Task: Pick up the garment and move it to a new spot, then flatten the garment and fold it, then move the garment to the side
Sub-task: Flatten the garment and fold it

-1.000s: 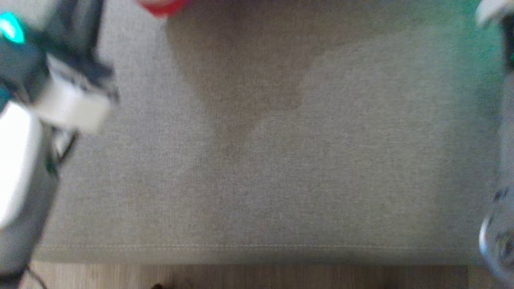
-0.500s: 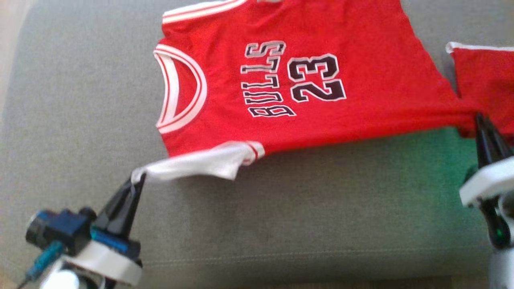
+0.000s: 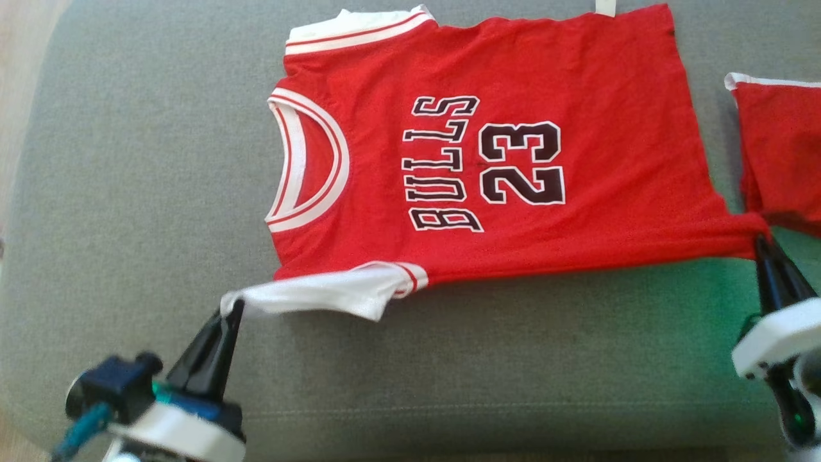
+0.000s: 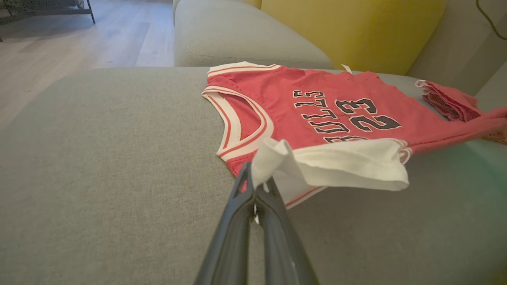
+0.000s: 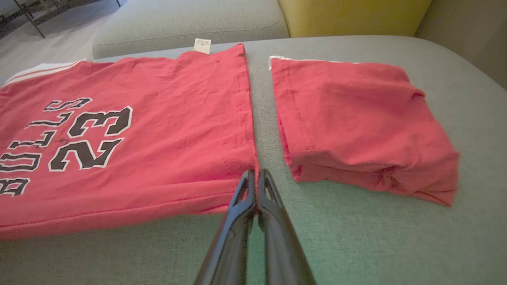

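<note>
Red jersey (image 3: 513, 160) lay print-up on the grey sofa seat (image 3: 128, 192), spread toward the far edge, neck toward the left edge and hem toward the right, just beside a folded red piece (image 3: 779, 147) at the right edge. My left fingers (image 3: 221, 340) were pinched together on the tip of the white sleeve (image 3: 321, 292). My right fingers (image 3: 773, 276) were pinched together on the near hem corner (image 3: 744, 234), with the near side drawn taut between the two holds. Judgement: the cloth is thin, light, limp and a little stretchy. It will sag and wrinkle wherever unsupported and may slip from a shallow pinch. Best holds are the stitched trim and hem corners, both layers together, pulled evenly.
</note>
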`<state>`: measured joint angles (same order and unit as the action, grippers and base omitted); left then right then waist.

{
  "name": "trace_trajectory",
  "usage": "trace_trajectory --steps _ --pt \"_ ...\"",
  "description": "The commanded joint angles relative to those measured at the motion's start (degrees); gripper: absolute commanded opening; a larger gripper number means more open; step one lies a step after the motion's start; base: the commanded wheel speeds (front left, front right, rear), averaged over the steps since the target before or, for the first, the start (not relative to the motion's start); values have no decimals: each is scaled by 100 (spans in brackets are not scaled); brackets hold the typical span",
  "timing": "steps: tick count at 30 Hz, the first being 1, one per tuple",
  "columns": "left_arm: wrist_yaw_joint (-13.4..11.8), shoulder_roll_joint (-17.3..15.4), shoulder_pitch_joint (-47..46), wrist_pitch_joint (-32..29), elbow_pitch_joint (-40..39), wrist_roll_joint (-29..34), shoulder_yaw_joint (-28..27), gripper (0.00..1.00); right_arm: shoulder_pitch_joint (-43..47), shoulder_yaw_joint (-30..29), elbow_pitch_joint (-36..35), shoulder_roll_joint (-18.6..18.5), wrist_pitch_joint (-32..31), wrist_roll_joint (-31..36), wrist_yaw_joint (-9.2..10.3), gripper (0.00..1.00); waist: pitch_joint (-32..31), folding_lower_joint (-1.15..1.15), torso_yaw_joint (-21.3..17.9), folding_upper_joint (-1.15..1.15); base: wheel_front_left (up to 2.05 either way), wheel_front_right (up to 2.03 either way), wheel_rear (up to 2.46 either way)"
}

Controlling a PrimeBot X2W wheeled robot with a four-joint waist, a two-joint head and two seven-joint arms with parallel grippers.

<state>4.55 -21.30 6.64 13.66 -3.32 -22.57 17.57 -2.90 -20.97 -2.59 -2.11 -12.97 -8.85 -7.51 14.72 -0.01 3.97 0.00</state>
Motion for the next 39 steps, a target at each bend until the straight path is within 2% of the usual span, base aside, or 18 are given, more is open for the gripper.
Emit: trace_trajectory --steps 1,8,14,21,28,29,31,32,33,34,39 --pt "1 -28 -370 -15 -114 -61 -268 0 -269 139 -151 -78 -20 71 2 0 19 1 7 0 0 0 0" --pt "136 192 -1447 -283 539 -403 -144 0 -1222 239 798 -77 47 418 2 0 180 1 56 0 0 0 0" --pt "232 192 -2442 -353 1332 -401 109 0 -2031 216 1560 -87 348 783 2 0 450 1 136 0 0 0 0" --pt "278 149 -3361 -30 2145 -234 404 0 -2780 90 2205 -190 803 1189 2 0 718 1 168 0 0 0 0" --pt "290 138 -3866 119 2705 -90 608 0 -3291 -13 2709 -213 1112 1555 2 0 875 1 121 0 0 0 0" --pt "290 135 -3922 124 2776 -85 675 20 -3348 -18 2815 -210 1125 1588 2 0 893 1 115 0 0 0 0" --pt "291 143 -4049 129 2840 -71 753 44 -3439 -52 3018 -200 1138 1683 2 0 924 1 107 0 0 0 0" --pt "291 157 -4100 130 2854 -71 757 59 -3482 -68 3105 -197 1176 1725 2 14 934 1 105 0 0 0 0" --pt "292 176 -4142 131 2858 -66 733 94 -3521 -84 3179 -194 1231 1762 2 67 940 1 105 0 0 0 0" --pt "292 205 -4164 131 2870 -66 677 100 -3543 -105 3233 -189 1298 1801 2 100 938 1 102 0 0 0 0" --pt "246 395 -3889 132 2762 19 140 100 -3400 -254 3088 -117 1880 1717 2 100 831 1 40 0 0 0 0"
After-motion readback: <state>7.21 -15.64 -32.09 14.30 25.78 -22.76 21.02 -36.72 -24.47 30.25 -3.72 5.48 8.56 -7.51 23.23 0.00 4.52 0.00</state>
